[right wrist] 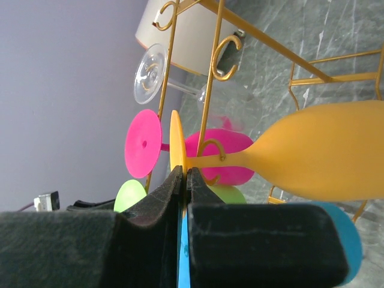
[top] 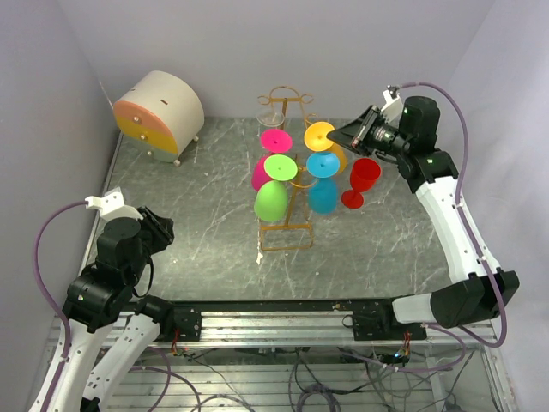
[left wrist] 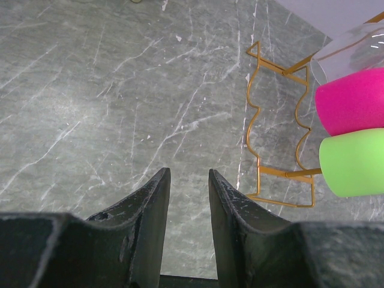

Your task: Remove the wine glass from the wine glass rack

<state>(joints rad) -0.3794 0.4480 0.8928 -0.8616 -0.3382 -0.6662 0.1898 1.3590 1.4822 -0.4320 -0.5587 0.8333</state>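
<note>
**Orange glass gripped, not yet off the rack**

The right gripper (right wrist: 183, 175) is clamping its fingers together on the thin foot of the orange wine glass (right wrist: 324, 150), at the far right side of the rack (top: 286, 227). The glass is hanging upside down there, its stem sitting in one of the rack's small hooks, so the grasp looks done while the lifting-out is yet to come. What is left, as I judge it, is sliding the stem clear of the hook and carrying the glass away. Pink, green, blue and clear glasses are also hanging on the rack, and a red glass (top: 362, 178) is standing on the surface (top: 197, 223) just right of it. The left gripper (left wrist: 189, 175) is hovering at the near left, fingers apart, holding nothing.
</note>
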